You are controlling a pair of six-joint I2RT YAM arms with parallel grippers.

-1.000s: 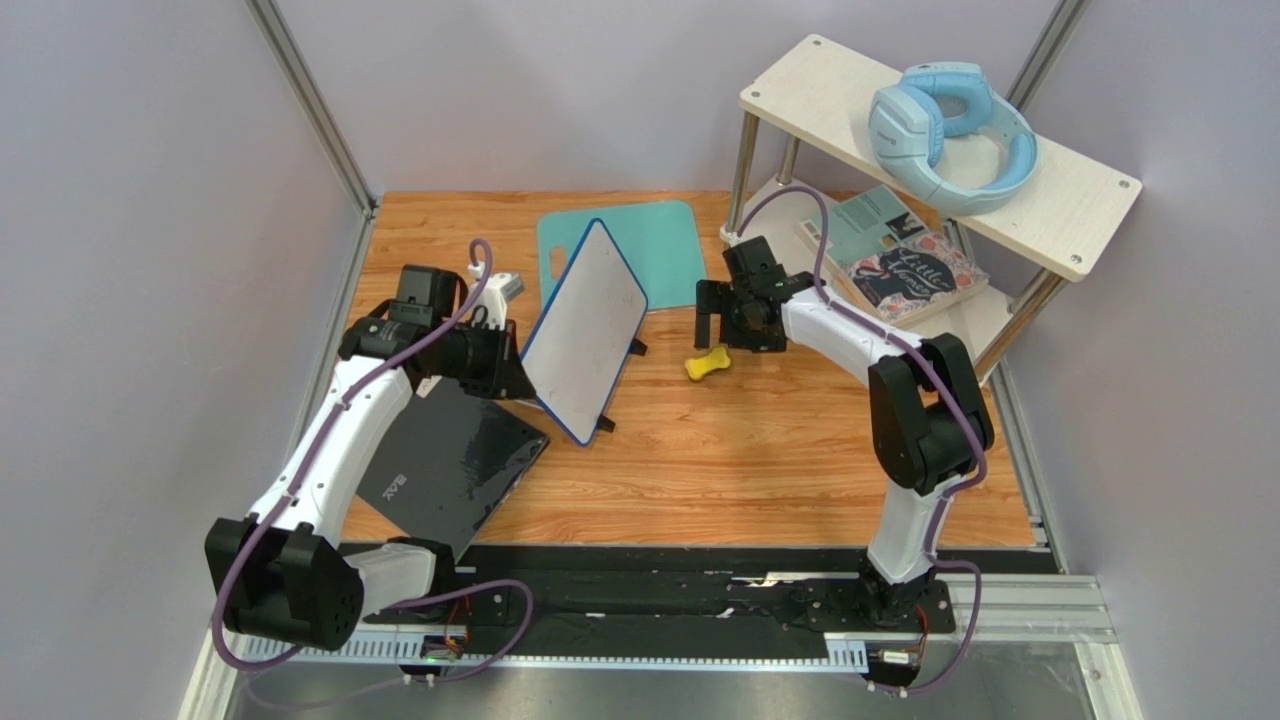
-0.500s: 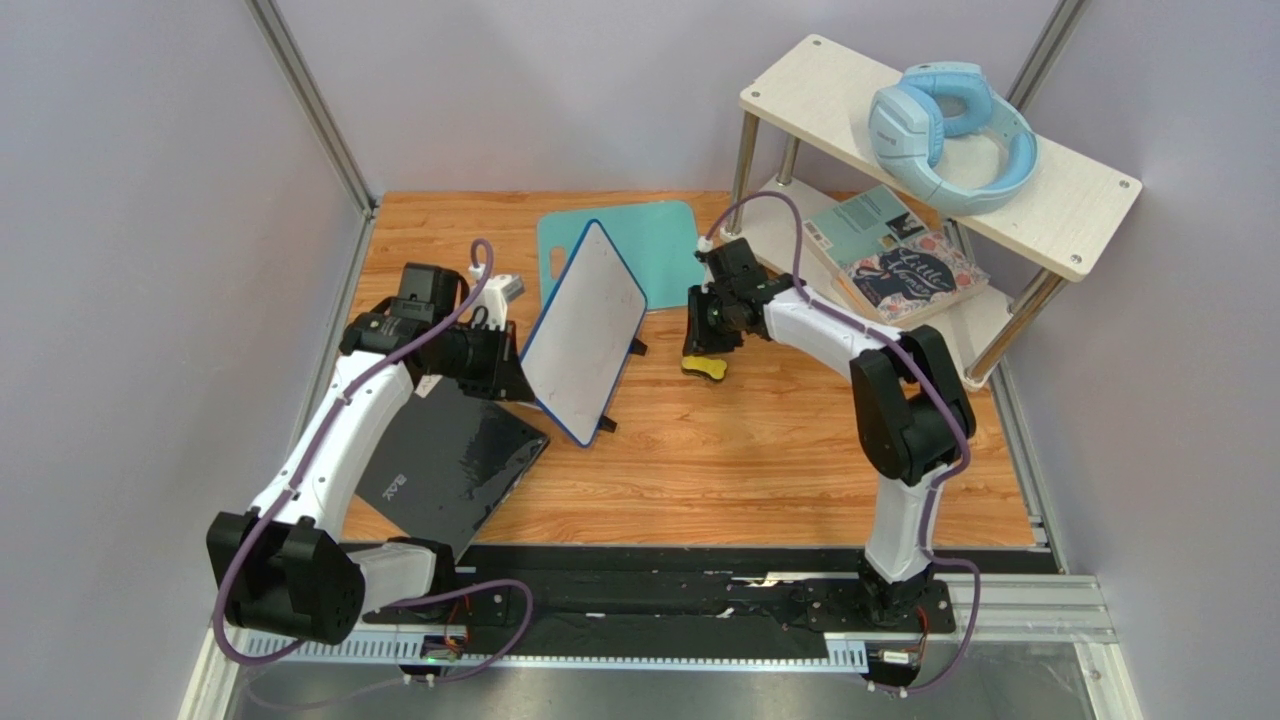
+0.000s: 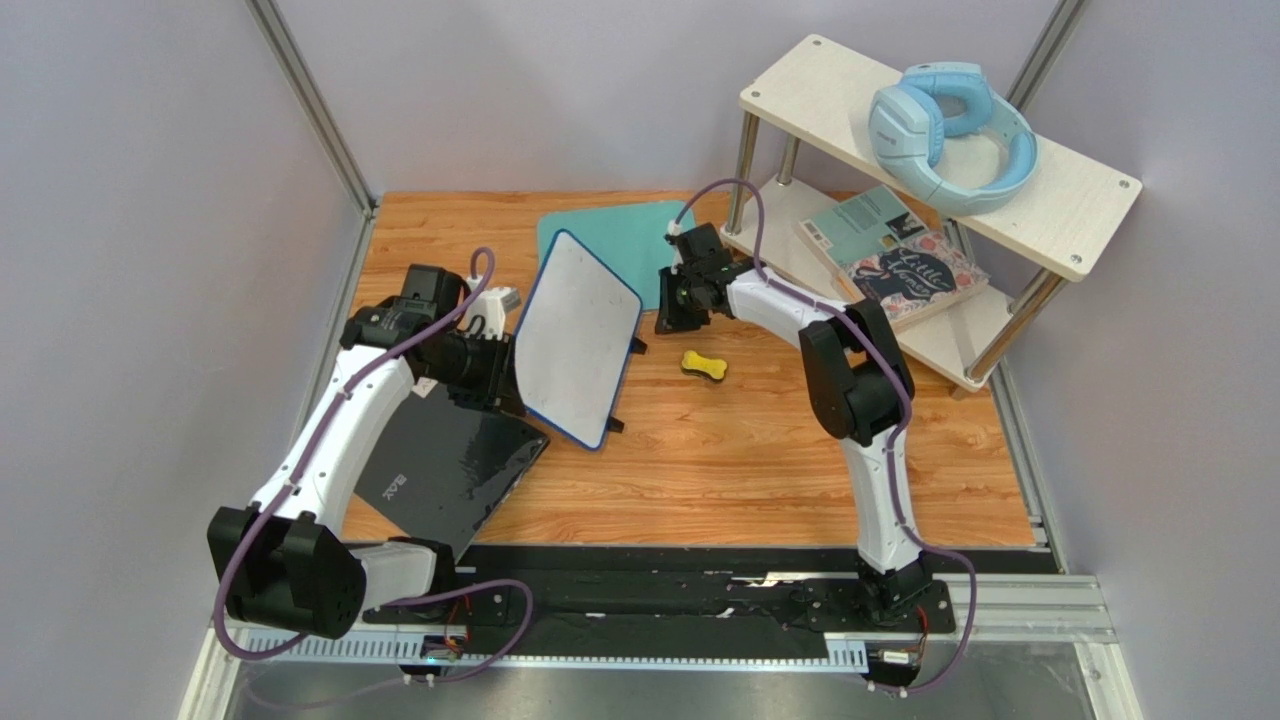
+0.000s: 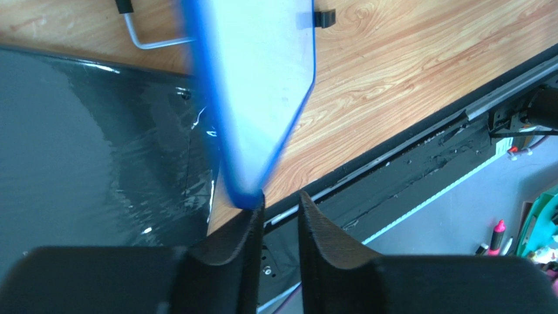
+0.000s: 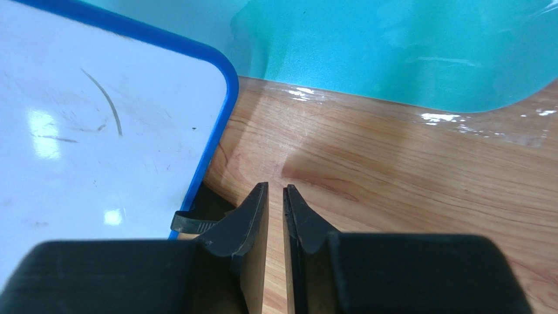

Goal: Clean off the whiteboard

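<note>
Moved off yellow item (image 3: pixel 702 363) to whiteboard (image 3: pixel 576 338) corner, right fingers (image 5: pixel 262 204) closed empty, left fingers (image 4: pixel 255 217) slightly parted

Wooden worktop (image 3: pixel 751 450): teal mat (image 3: pixel 601 228) at the back, glossy black slab (image 3: pixel 451 473) front-left. Small yellow bone-shaped piece (image 3: pixel 700 365) mid-table, possibly an eraser, too small to tell. Two-tier shelf (image 3: pixel 812 93) back-right: light-blue headphones (image 3: pixel 909 132) on top, books (image 3: pixel 902 270) on the lower board.

blue-framed whiteboard (image 3: pixel 576 338), nearly upright, faint dark marks
</note>
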